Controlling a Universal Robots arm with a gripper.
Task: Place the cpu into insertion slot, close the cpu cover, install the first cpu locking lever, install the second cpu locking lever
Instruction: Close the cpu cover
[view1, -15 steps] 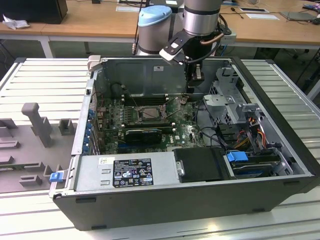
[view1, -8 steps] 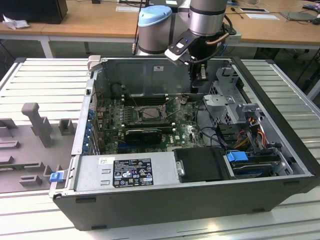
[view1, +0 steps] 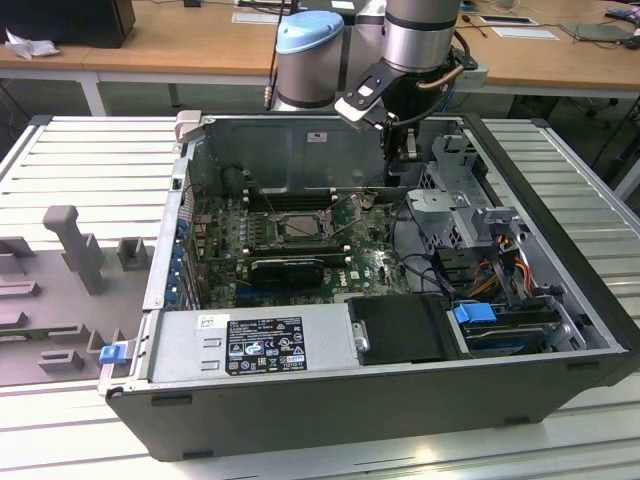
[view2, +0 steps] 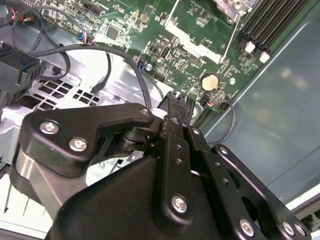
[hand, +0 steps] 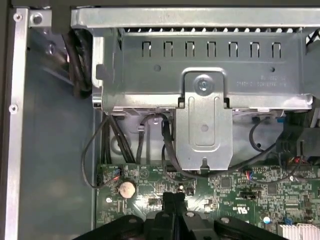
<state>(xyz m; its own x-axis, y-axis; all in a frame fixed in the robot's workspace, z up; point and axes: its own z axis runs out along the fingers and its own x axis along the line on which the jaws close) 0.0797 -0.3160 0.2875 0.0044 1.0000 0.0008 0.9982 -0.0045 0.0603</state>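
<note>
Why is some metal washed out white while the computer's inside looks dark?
Second wrist view: light glares off the perforated plate, bleaching it. Exterior view: the case walls shade the motherboard. First wrist view: the steel bracket shines softly, cables beside it sit in shadow.

1. Support surface: the bench (view1: 90, 150) I work over has a pale, ribbed top of parallel slats.
2. The open computer case (view1: 330, 410) lies on its side directly on the slats, near the middle, with its dark outer wall toward the camera.
3. On the exterior view's left, just beside the case, a flat grey fixture plate (view1: 100, 315) rests on the bench. It carries an upright grey post (view1: 78, 245) and lower blocks.
</note>
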